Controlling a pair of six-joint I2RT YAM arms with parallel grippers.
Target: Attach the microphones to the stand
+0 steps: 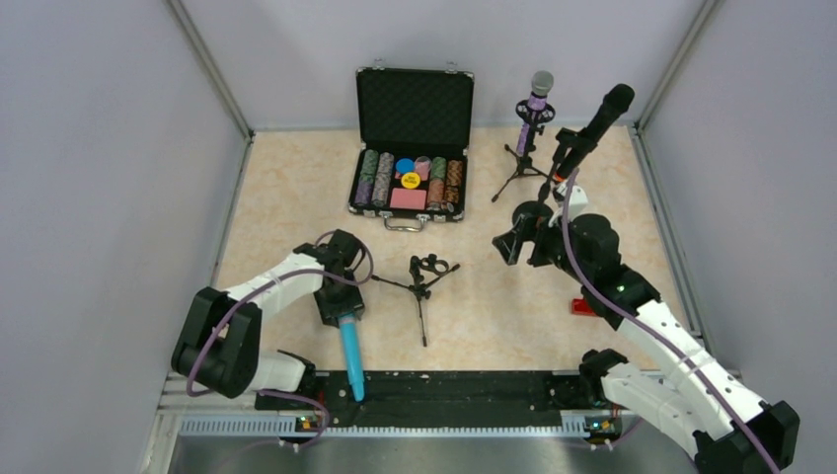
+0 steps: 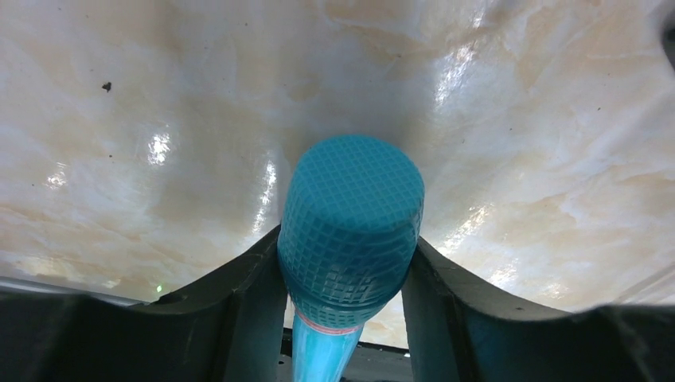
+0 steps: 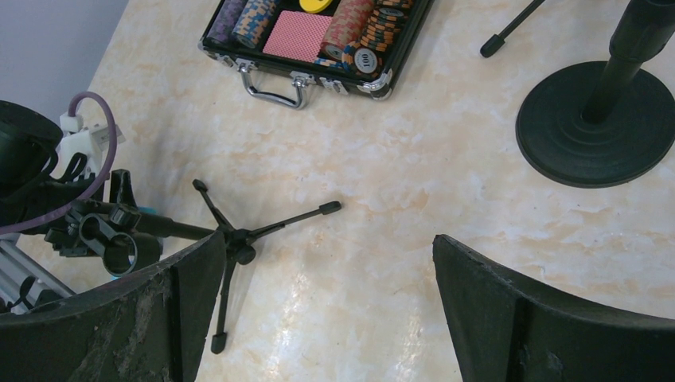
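1. Two of the three look done. The purple microphone (image 1: 536, 99) stands upright in the upright tripod stand (image 1: 520, 173) at the back of the worktop (image 1: 494, 316), right of centre. Just beside it the black microphone (image 1: 597, 123) leans in the clip of the round-based stand (image 3: 593, 119); how firmly either one is seated is too small to tell.
2. The turquoise microphone (image 1: 350, 351) is not yet mounted. The left claw (image 1: 341, 314) has closed on it near the head, and its tail points towards the near edge of the worktop. In the left wrist view its meshed head (image 2: 350, 231) fills the gap between the two dark fingers (image 2: 239, 318), above bare worktop.
3. Its likely home, the other tripod stand (image 1: 422, 281), stands upright in the middle, near the left claw but apart from it; the clip (image 3: 111, 247) is at the top and the legs are splayed across the worktop.
4. The right claw (image 1: 511, 247) is spread wide and grips nothing; through its wrist camera the other tripod stand (image 3: 231, 235) and bare worktop show between the fingers (image 3: 517, 318).
5. What is left, as I judge it: the other stand may need to be steadied where it stands, probably by the free right claw; then the turquoise microphone goes into the clip.
6. The open chip case (image 1: 413, 148) at the back and the small red block (image 1: 582, 306) by the right arm play no part.
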